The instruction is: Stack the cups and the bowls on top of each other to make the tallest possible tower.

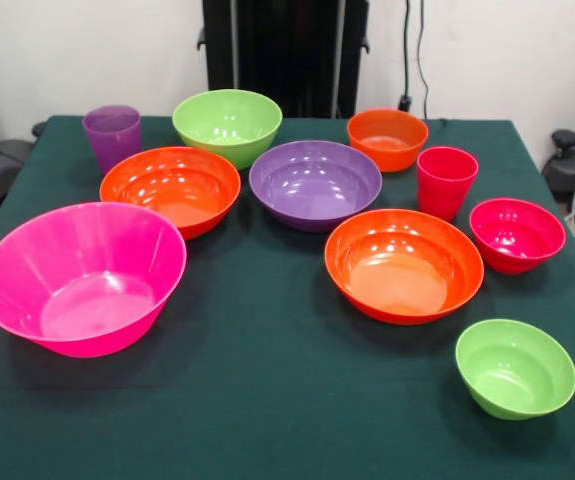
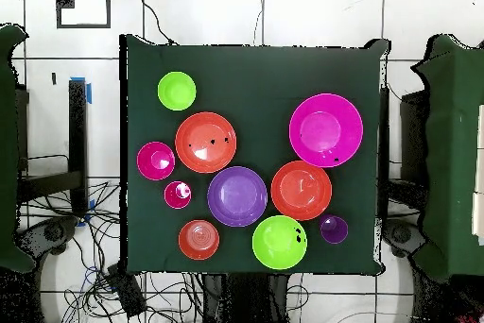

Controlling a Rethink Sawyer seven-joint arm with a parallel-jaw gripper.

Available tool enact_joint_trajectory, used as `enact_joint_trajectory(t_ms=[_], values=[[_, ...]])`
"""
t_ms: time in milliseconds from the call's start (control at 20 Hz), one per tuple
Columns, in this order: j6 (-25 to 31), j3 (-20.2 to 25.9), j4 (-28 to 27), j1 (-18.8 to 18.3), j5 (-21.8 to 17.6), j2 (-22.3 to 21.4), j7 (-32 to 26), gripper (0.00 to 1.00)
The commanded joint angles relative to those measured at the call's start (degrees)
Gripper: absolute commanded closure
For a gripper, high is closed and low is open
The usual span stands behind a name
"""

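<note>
Gripper: out of sight in both views, so its state could not be told.
Bowls: all sat apart and upright on the green table (image 1: 267,400), so nothing was stacked.
Big shiny hot pink plastic bowl (image 1: 82,275): at 8 o'clock, front view.
Small see-through purple plastic cup (image 1: 112,135): at 11 o'clock.
Small red-pink plastic cup (image 1: 445,181): at 2 o'clock, just beside a red-pink bowl (image 1: 517,234).

Bright, even overhead light; soft shadows under the bowls (image 1: 401,265), glossy highlights inside them
</note>
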Motion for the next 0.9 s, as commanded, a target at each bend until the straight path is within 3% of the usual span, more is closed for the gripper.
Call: enact_joint_trajectory(t_ms=[50, 900], values=[[-2.89, 7.98, -3.94, -0.77, -6.58, 7.58, -20.18, 0.00], [0.18, 16.14, -13.85, -5.02, -13.02, 16.56, -22.11, 0.00]])
